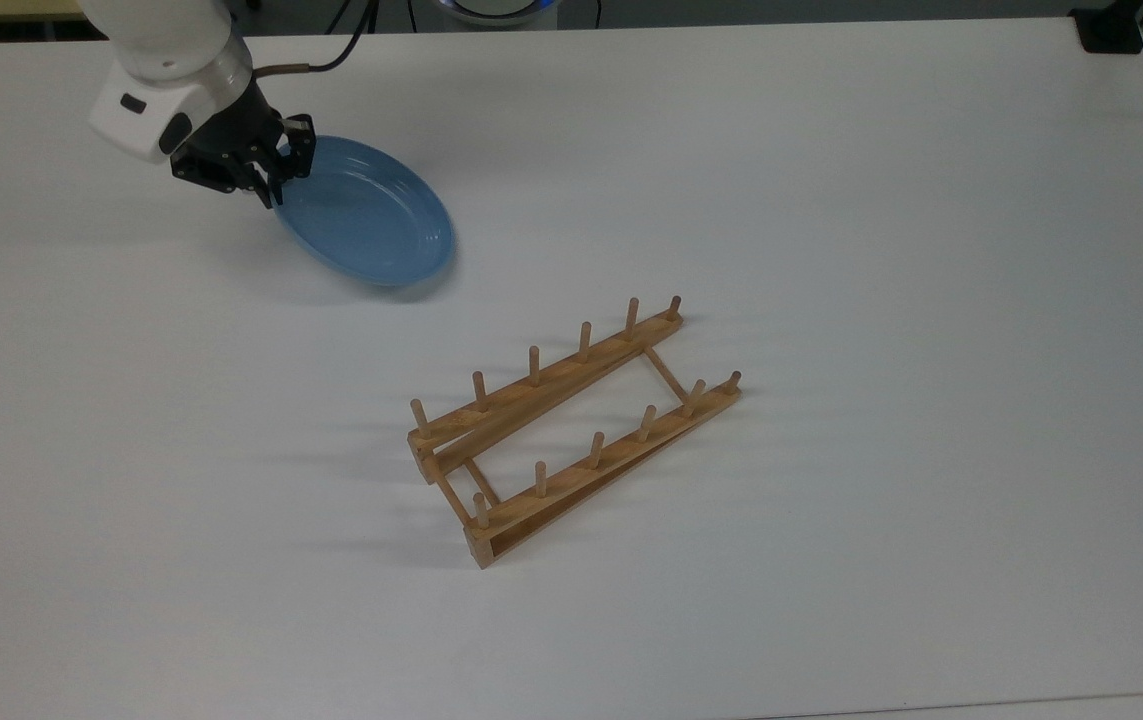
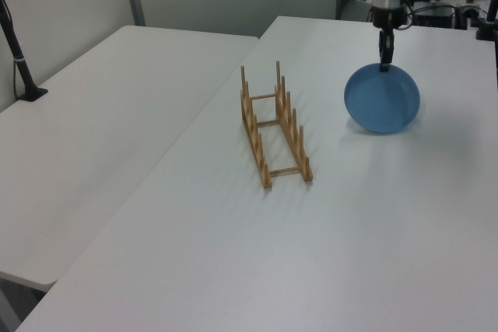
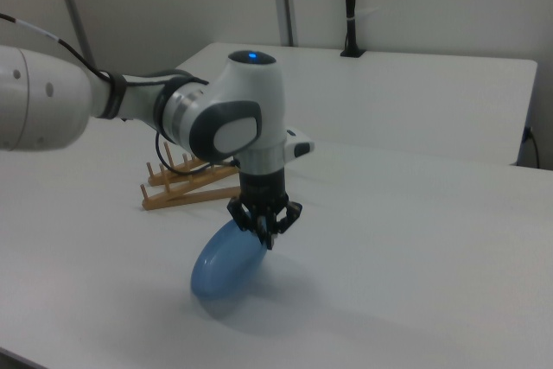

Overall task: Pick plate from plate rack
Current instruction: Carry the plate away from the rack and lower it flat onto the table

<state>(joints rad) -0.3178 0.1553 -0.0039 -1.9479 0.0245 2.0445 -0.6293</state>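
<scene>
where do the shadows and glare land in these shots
Top view: soft shadow hugs the plate at its lower edge, faint streaks run left from the rack pegs, and the plate's inside shows a pale sheen. Left view: a dim patch lies beside the plate. Right view: the shadow pools under the tilted plate, below the gripper.

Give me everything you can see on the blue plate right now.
The plate is round, shallow and plain light blue, glossy, with a raised rim. The gripper is shut on its rim at the top view's left edge. It hangs tilted, the far edge low over the white table; whether that edge touches the table I cannot tell. It is clear of the wooden plate rack, which holds nothing.
</scene>
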